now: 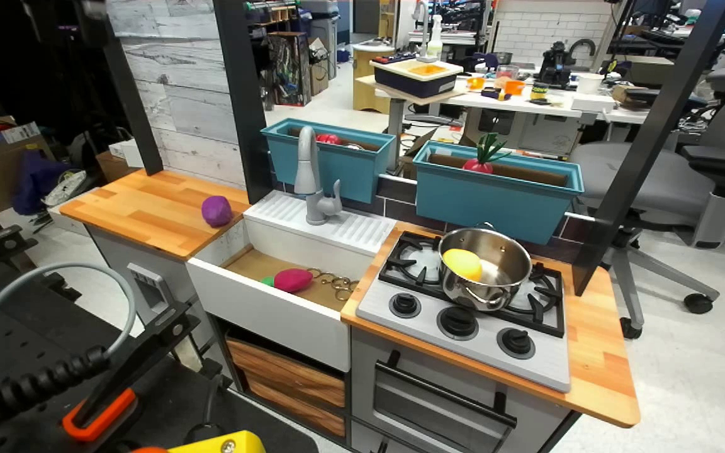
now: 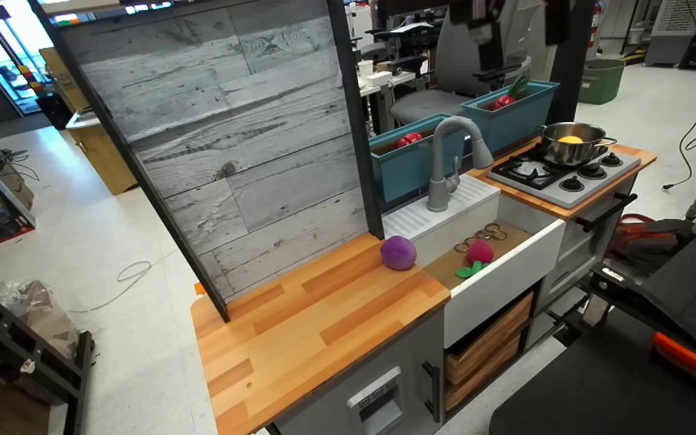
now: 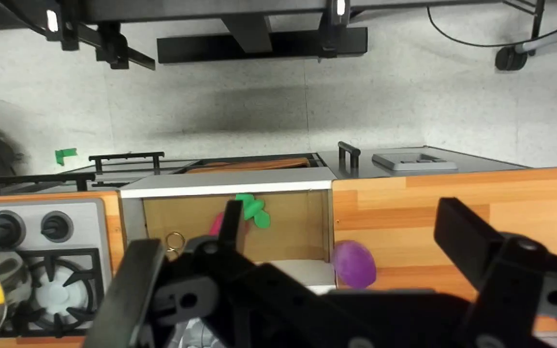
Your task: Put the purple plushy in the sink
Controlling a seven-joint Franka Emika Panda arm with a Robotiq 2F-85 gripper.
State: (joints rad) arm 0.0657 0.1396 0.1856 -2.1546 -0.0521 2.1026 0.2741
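In an exterior view, the purple plushy [image 1: 216, 211] rests on the wooden tabletop [image 1: 142, 204], near the edge that borders the sink [image 1: 268, 318]. A grey faucet [image 1: 308, 170] stands on the ridged white ledge [image 1: 362, 229] at the sink's back, and inside the sink lie a pink toy [image 1: 294, 280] and some brass-coloured rings [image 1: 340, 288]. Across the sink from the plushy, a steel pot [image 1: 482, 290] sits on the stove [image 1: 485, 340] with a yellow item [image 1: 462, 264] in it. Two teal bins [image 1: 353, 173] run along the back, a leafy red toy [image 1: 477, 165] poking up out of one.

In an exterior view with a grey plank panel [image 2: 245, 151] filling much of the frame, the plushy is on the tabletop just beside the sink, near the foot of a dark post [image 2: 355, 121]. The pink toy's green leaves [image 2: 472, 270] lie toward the front of the sink. Dark parts [image 2: 490, 51] jut in at the top edge, blurred and cut off; they belong to my gripper.

In the wrist view, the gripper [image 3: 344, 212] shows along the bottom, its fingers [image 3: 464, 232] well apart. The plushy shows in the gap between them, on the tabletop at the edge next to the sink. One finger covers part of the pink toy, and the frame edge cuts off the pot.
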